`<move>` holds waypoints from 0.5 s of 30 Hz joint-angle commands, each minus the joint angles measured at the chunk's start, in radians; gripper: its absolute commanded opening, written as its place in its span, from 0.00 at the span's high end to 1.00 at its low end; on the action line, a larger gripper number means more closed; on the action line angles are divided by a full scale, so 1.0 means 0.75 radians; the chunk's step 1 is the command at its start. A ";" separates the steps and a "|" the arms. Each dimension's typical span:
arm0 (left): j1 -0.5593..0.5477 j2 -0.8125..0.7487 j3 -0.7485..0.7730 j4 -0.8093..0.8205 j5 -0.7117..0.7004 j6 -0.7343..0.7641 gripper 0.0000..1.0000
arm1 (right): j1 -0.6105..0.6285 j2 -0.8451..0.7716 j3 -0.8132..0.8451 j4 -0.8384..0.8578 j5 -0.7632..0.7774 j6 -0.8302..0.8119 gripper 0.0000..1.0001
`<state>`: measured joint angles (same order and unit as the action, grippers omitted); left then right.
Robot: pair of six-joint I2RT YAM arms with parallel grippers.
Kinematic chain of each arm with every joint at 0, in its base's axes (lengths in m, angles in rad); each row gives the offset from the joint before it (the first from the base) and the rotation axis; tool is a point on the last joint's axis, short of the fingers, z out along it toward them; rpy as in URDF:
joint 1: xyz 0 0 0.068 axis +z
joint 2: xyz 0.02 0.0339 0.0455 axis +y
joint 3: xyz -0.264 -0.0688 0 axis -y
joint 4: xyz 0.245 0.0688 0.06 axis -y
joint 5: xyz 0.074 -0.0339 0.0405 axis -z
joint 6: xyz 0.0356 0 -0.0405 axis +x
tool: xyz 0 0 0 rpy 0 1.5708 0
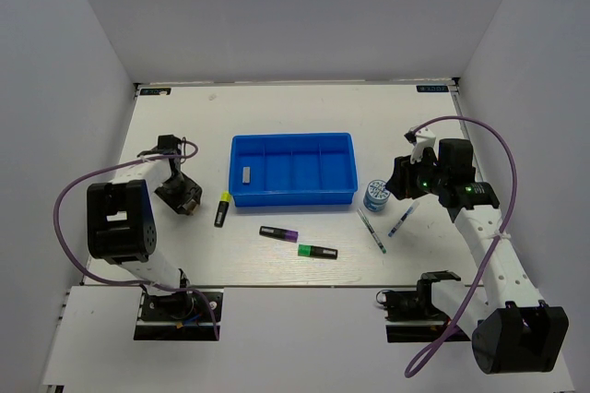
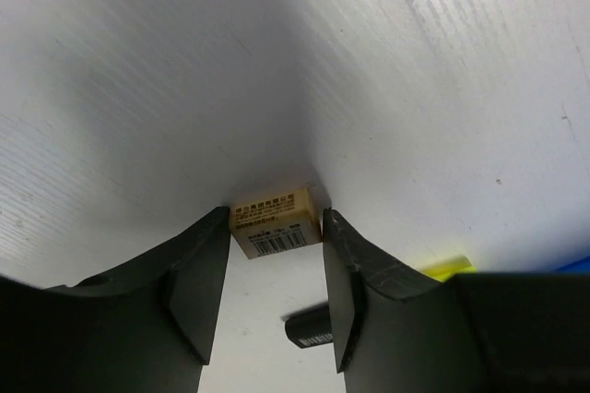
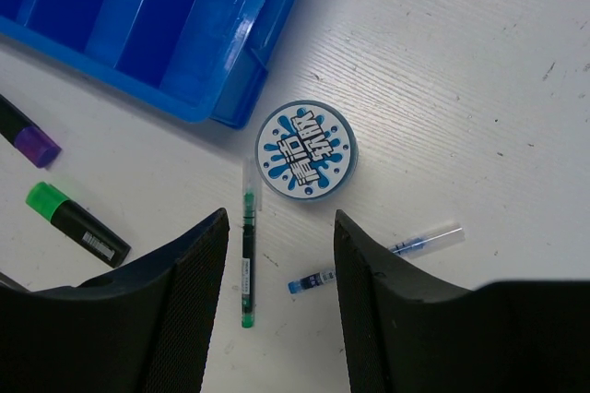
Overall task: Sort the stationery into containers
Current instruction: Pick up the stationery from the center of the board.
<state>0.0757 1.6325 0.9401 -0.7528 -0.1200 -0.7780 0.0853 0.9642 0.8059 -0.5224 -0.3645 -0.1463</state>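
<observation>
Left pincer [image 2: 275, 227] is gripping one eraser [image 2: 275, 220]; right pincer [image 3: 278, 220] is hovering agape, empty, over two pens [image 3: 247, 255]; three highlighters [image 1: 278, 232] nearby.

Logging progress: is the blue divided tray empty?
Not empty: the bright blue rectangular plastic tray holds one small grey block in its leftmost compartment.

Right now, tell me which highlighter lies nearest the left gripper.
The yellow-ended highlighter, just right of the left gripper, by the near-left corner of the blue tray. The purple highlighter and green highlighter lie farther right.
</observation>
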 commanded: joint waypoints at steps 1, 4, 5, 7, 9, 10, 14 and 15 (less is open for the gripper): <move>0.016 -0.003 0.004 0.038 -0.030 -0.016 0.46 | -0.003 0.001 0.024 0.011 0.009 -0.018 0.47; 0.016 0.000 -0.008 0.059 -0.026 -0.022 0.52 | -0.003 0.001 0.024 0.009 0.011 -0.018 0.47; 0.016 0.002 -0.014 0.065 -0.026 -0.022 0.55 | -0.003 -0.003 0.024 0.011 0.016 -0.016 0.47; 0.020 -0.002 -0.020 0.069 -0.018 -0.026 0.61 | -0.001 0.001 0.024 0.009 0.014 -0.016 0.47; 0.020 -0.015 -0.018 0.065 -0.004 -0.022 0.72 | -0.005 0.001 0.026 0.011 0.016 -0.018 0.47; 0.020 -0.035 -0.020 0.061 0.013 -0.018 0.79 | -0.001 0.001 0.024 0.011 0.012 -0.018 0.47; -0.007 -0.172 0.002 0.083 0.078 0.015 0.85 | 0.011 0.001 0.024 0.011 0.009 -0.016 0.47; -0.017 -0.253 0.014 0.087 0.088 0.035 0.85 | -0.001 0.001 0.022 0.011 0.011 -0.016 0.47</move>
<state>0.0792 1.5894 0.9329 -0.7246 -0.0929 -0.7776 0.0856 0.9642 0.8059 -0.5224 -0.3611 -0.1463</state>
